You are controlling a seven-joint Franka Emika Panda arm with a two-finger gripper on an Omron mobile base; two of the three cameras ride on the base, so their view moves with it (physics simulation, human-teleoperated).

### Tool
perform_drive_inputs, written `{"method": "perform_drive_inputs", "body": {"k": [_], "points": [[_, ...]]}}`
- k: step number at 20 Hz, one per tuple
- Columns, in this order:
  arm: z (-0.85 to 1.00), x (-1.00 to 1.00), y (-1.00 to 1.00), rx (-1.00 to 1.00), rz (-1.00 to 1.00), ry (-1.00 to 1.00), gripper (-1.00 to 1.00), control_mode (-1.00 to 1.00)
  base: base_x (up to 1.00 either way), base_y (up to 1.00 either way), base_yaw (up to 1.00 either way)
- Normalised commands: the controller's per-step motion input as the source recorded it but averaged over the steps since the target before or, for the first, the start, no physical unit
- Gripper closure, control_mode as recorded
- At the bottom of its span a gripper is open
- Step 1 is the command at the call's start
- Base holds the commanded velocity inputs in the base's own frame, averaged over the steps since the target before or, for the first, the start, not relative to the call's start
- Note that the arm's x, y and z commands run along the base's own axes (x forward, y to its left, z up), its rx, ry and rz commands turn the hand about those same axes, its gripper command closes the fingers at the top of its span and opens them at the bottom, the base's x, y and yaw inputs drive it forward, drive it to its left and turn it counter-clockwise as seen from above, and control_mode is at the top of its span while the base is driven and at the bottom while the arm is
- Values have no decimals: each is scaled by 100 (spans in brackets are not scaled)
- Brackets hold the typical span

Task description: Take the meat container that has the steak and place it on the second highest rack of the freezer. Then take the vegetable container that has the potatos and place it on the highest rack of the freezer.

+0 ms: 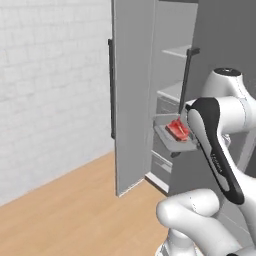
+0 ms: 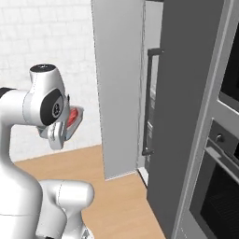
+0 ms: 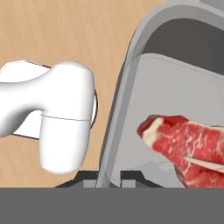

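The meat container (image 1: 172,139) is a small grey tray with the red steak (image 1: 177,130) lying in it. It hangs in the air in front of the open freezer (image 1: 170,75), lower in the picture than both pale shelves. My gripper (image 3: 108,177) is shut on the meat container's rim (image 3: 117,109), with the steak (image 3: 188,140) just right of the fingers. My arm hides part of the tray (image 2: 74,120) in the right base view. The highest rack (image 1: 178,51) and the second highest rack (image 1: 172,90) are bare. The vegetable container with the potatos is out of view.
The freezer door (image 1: 132,95) stands open to the left, its dark bar handle (image 1: 111,90) on the outer side. Grey drawers (image 1: 167,107) sit below the shelves. A dark tall cabinet with an oven (image 2: 219,158) stands to the right. Below lies wooden floor (image 1: 75,210).
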Motion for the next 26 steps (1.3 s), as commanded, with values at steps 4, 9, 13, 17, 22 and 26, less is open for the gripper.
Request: {"method": "perform_drive_inputs", "body": {"k": [4, 9, 13, 17, 22, 26], "points": [[0, 0, 0, 0, 0, 0, 100, 100, 66, 66, -52], [0, 0, 0, 0, 0, 0, 100, 100, 61, 76, -41], [0, 0, 0, 0, 0, 0, 100, 100, 32, 19, -33], [0, 0, 0, 0, 0, 0, 100, 100, 38, 9, -39], [0, 0, 0, 0, 0, 0, 100, 100, 53, 46, -38], [0, 0, 0, 0, 0, 0, 100, 100, 59, 32, -26]]}}
